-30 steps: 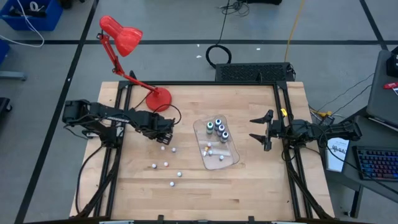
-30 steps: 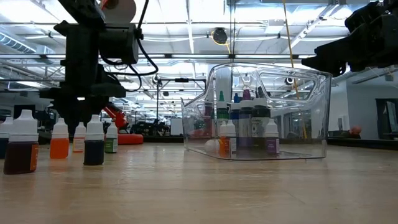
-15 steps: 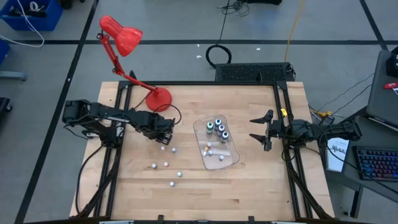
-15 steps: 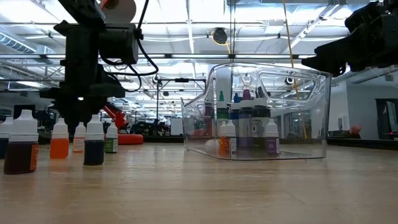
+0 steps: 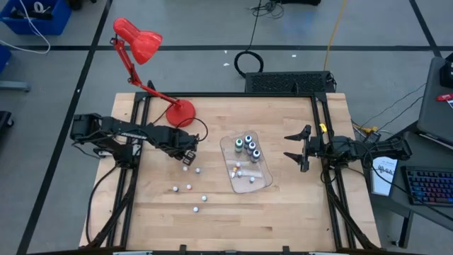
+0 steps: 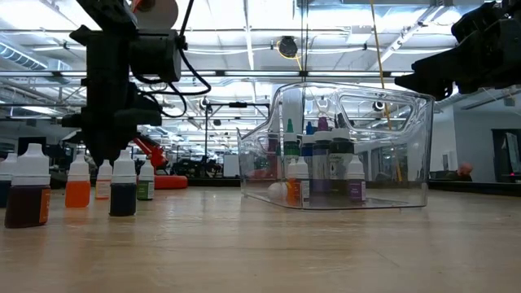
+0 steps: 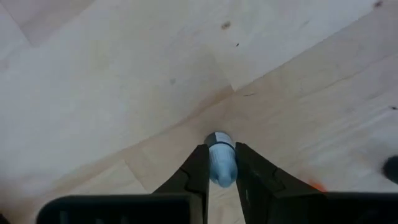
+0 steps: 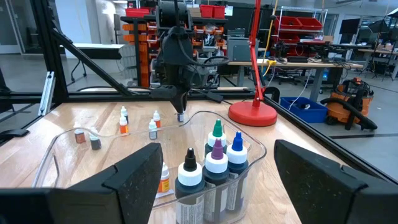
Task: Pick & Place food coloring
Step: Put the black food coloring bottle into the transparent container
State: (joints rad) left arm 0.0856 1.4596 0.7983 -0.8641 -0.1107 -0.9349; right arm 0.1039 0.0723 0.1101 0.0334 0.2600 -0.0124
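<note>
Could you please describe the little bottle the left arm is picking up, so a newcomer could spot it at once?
Start at the red lamp and drop to its round base. Just below it, the left pincer is shut on a small bottle with a pale blue top, the only loose one between fingers.

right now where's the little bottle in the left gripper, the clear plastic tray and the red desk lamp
little pale-blue-capped bottle (image 7: 221, 163), left wrist view, on its cap
clear rectangular plastic tray (image 6: 407, 146), low view, on its side wall
red desk lamp (image 5: 137, 39), high view, on its shade
</note>
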